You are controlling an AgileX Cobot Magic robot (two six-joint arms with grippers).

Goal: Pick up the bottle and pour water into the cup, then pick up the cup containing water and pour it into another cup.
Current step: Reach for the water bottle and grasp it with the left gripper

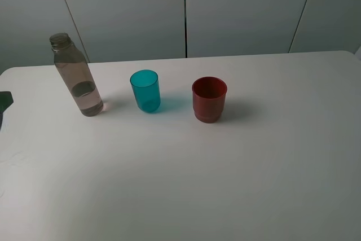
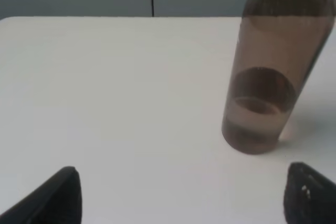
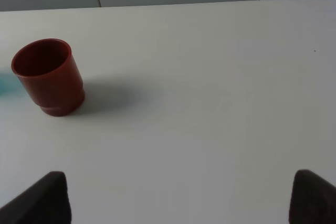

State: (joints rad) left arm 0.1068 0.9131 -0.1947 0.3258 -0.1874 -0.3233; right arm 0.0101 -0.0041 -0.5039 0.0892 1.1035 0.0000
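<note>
The bottle stands upright and uncapped at the table's left, with a little water in its base. In the left wrist view the bottle rises ahead of my left gripper, off toward one fingertip. That gripper is open, with nothing between its dark fingertips. The teal cup stands near the middle, and the dark red cup just to its right. My right gripper is open and empty, well short of the red cup. It does not show in the high view.
The white table is bare in front of the three objects and to their right. Grey wall panels stand behind its far edge. A dark part of the left arm pokes in at the left edge.
</note>
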